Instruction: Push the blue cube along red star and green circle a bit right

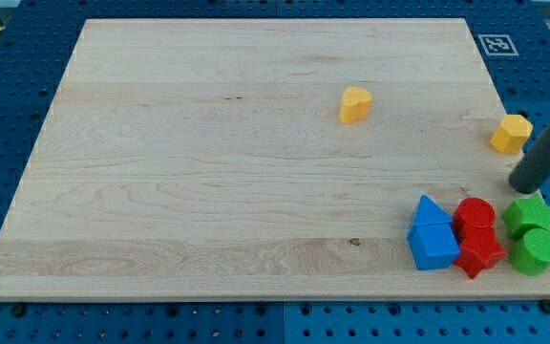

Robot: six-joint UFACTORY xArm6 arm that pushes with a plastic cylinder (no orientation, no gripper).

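Pale wooden worktop (208, 172), grain showing. Eight matte blocks on it: two blue, two red, two green, two yellow. The blue cube (433, 246) is the landmark: blue triangular block (431, 210) touches its top, red star (479, 251) its right, green circle (535, 251) further right. No gripper here, just the rod's tip (524, 186) up-right, touching nothing.

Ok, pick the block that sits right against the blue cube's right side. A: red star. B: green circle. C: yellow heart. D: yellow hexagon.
A: the red star touches the blue cube on its right, with the green circle farther right and my tip above the cluster.
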